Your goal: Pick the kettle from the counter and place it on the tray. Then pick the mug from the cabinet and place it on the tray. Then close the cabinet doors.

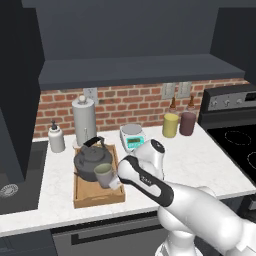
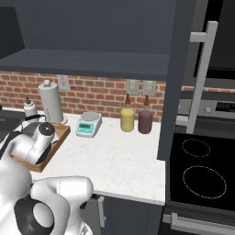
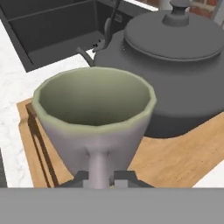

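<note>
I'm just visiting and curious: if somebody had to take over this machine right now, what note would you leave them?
End effector: closed on the mug by its handle, as the hand view shows.
Kettle: already on the wooden tray.
Mug: upright over the tray, right in front of the kettle; whether it is set down yet I cannot tell.
Left: release the mug on the tray, then shut the cabinet doors; one door stands open at the right.

The white arm reaches forward and left from the base, elbow bent, forearm angled down, wrist low. The gripper [image 3: 100,176] sits level, its two dark fingertips [image 3: 79,177] pinched close together on a narrow grey strip between them.
</note>
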Robot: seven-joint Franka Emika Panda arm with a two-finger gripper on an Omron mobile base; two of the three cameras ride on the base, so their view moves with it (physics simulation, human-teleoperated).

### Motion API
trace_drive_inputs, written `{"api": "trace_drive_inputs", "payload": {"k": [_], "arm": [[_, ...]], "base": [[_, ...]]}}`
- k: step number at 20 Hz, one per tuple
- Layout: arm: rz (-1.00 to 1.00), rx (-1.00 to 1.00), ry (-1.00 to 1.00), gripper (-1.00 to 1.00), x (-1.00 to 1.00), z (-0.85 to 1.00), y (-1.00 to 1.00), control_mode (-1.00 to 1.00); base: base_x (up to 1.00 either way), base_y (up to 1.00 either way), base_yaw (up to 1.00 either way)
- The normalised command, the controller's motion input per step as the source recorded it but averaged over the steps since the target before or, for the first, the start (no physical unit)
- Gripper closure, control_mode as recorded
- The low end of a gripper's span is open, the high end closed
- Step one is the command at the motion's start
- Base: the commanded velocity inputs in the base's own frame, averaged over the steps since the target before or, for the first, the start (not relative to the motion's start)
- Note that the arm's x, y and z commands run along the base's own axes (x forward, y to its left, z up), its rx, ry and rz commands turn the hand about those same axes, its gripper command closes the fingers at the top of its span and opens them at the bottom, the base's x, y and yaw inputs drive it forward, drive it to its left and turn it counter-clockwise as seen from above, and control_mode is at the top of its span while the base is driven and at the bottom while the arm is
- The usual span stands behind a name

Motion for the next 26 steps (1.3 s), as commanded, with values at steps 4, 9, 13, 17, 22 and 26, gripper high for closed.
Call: {"api": "trace_drive_inputs", "payload": {"k": [4,9,13,17,22,26], "arm": [[0.0,0.01,-0.04,1.0,0.03,-0.48,-0.06,-1.0],[0.0,0.0,0.0,1.0,-0.04,-0.47,-0.05,-1.0],[0.0,0.01,0.0,1.0,-0.02,-0.27,-0.04,-1.0],[0.0,0.03,0.0,-1.0,0.0,-0.07,-0.05,-1.0],[0.0,0.01,0.0,-1.0,-0.12,0.0,-0.14,-1.0],[0.0,0.0,0.0,-1.0,-0.19,0.0,-0.07,-1.0]], "base": [[0.0,0.0,0.0],[0.0,0.0,0.0],[0.0,0.0,0.0],[0.0,0.0,0.0],[0.0,0.0,0.0],[0.0,0.0,0.0]]}}
